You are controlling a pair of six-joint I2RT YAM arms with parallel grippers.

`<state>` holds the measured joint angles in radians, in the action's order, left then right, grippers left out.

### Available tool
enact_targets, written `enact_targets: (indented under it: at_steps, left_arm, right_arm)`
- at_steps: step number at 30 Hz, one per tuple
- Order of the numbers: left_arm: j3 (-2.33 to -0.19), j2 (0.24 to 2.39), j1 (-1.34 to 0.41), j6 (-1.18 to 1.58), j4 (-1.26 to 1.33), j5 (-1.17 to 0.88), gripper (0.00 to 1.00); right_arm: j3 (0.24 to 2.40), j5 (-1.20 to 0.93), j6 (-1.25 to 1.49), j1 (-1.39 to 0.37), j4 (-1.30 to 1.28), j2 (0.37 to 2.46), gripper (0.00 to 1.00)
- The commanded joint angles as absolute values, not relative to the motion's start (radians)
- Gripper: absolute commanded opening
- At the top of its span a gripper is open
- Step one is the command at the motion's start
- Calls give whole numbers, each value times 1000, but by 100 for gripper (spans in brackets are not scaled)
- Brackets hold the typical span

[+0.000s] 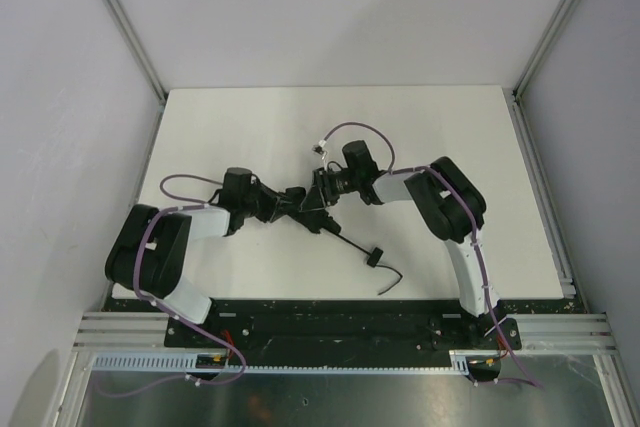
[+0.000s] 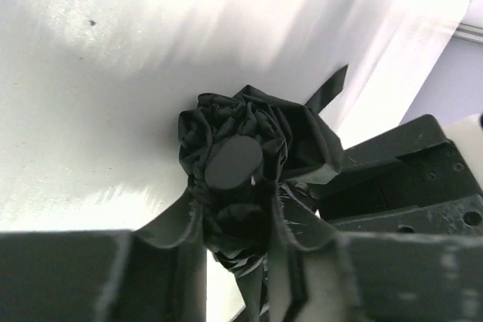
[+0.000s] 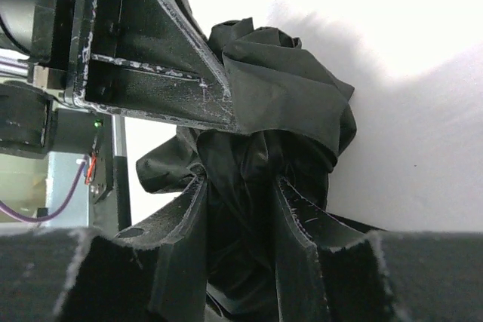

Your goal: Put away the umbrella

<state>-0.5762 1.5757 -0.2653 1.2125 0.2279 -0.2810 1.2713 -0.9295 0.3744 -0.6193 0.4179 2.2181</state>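
Note:
The black umbrella [image 1: 312, 205] lies at the middle of the white table [image 1: 250, 127], its fabric bunched up. Its thin shaft runs toward the near right, ending at the handle [image 1: 375, 255] with a trailing wrist cord [image 1: 388, 285]. My left gripper [image 1: 298, 203] comes in from the left and my right gripper [image 1: 323, 190] from the right, almost touching each other. In the left wrist view the left gripper [image 2: 238, 220] is shut on the crumpled canopy just under the round end cap [image 2: 234, 162]. The right gripper [image 3: 241, 201] is shut on folds of umbrella fabric [image 3: 287, 88].
Grey walls and aluminium posts [image 1: 120, 17] enclose the table on three sides. Purple cables [image 1: 180, 182] loop beside both arms. A small white connector [image 1: 320, 144] sits just behind the right wrist. The black mounting rail [image 1: 330, 322] runs along the near edge.

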Motion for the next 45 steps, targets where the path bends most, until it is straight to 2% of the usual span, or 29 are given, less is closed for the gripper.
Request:
enact_targets:
  at_steps: [1, 3, 7, 11, 14, 19, 23, 26, 29, 32, 35, 38, 39, 40, 41, 43, 45]
  left_arm:
    - [-578, 1599, -287, 1153, 214, -236, 10]
    - [-569, 1594, -288, 1152, 214, -230, 2]
    - [-544, 1576, -288, 1159, 213, -219, 0]
    - [-534, 1560, -289, 1171, 209, -218, 0]
    - [-535, 1555, -289, 1174, 197, -216, 0]
    - [-537, 1551, -289, 1178, 181, -217, 0]
    - [-538, 1549, -288, 1179, 168, -217, 0]
    - [-537, 1543, -290, 1180, 158, -214, 0]
    - [-544, 1537, -290, 1181, 141, -210, 0]
    - [-554, 1532, -292, 1180, 129, -210, 0]
    - [-566, 1532, -294, 1160, 127, -208, 0]
    - [-575, 1528, -292, 1151, 126, -212, 1]
    - [-581, 1526, -292, 1144, 126, -213, 10]
    - [-589, 1523, -292, 1136, 126, -215, 29]
    - [-596, 1522, -292, 1124, 126, -220, 42]
    - [-611, 1518, -289, 1096, 127, -227, 57]
    - [-613, 1505, -285, 1076, 127, -226, 64]
  right_arm:
    - [1220, -940, 392, -656, 241, 2244, 3]
    - [1220, -895, 393, -666, 210, 2197, 20]
    - [1220, -761, 386, -678, 147, 2072, 58]
    - [1220, -628, 300, -710, 71, 1958, 83]
    - [1222, -487, 185, -772, 1, 1912, 90]
    - [1223, -104, -1, -921, -68, 1907, 92]
    - [1238, 232, -82, -1018, -28, 1953, 89]
    - [1264, 404, -111, -1055, -13, 2003, 79]
    - [1275, 419, -96, -1050, -12, 2034, 59]
    - [1274, 343, -53, -1022, -46, 2049, 30]
    - [1262, 250, -25, -992, -63, 2073, 7]
    - [1244, 109, -8, -952, -62, 2092, 1]
    - [1240, 35, 7, -933, -60, 2100, 0]
    - [1237, -65, 22, -909, -56, 2110, 0]
    - [1233, -139, 41, -885, -49, 2120, 0]
    - [1220, -307, 79, -838, -23, 2143, 0]
    - [1198, -448, 125, -794, 38, 2169, 0]
